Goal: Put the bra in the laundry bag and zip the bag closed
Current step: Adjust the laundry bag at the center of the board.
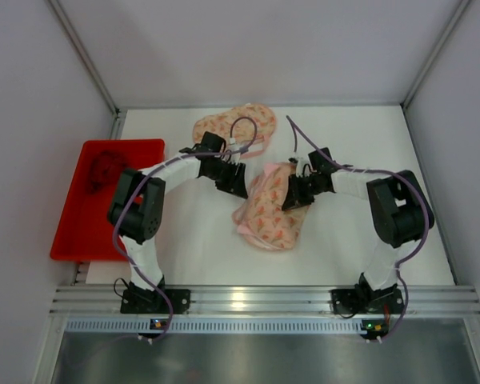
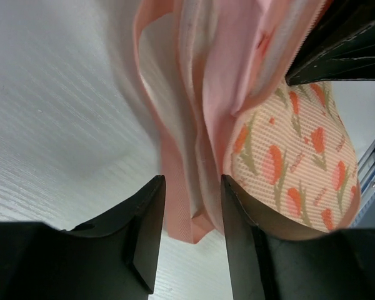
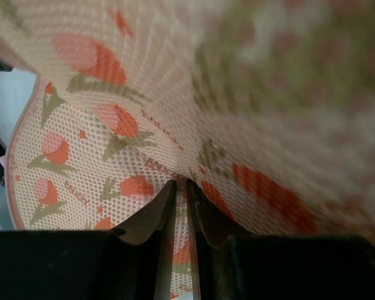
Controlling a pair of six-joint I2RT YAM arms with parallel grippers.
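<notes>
White table [image 1: 368, 240] is carrying the tulip-print laundry bag [image 1: 270, 210] at its middle. Left gripper [image 2: 192, 182] is at the bag's thick pink edge folds, jaws half apart. Right gripper [image 3: 181, 186] is pinching its mesh, jaws almost together.

From above, the left fingers [image 2: 147, 240] and the right fingers [image 3: 151, 219] are lost as dark shapes against the laundry bag [image 1: 266, 214]. The dark lump [image 1: 104, 168] in the red tray [image 1: 72, 240] is too small to identify. At the left wrist, the bag's pink folds run off the top edge. At the right wrist, the mesh blurs toward the upper right, and the fingers cover the pinched part.
</notes>
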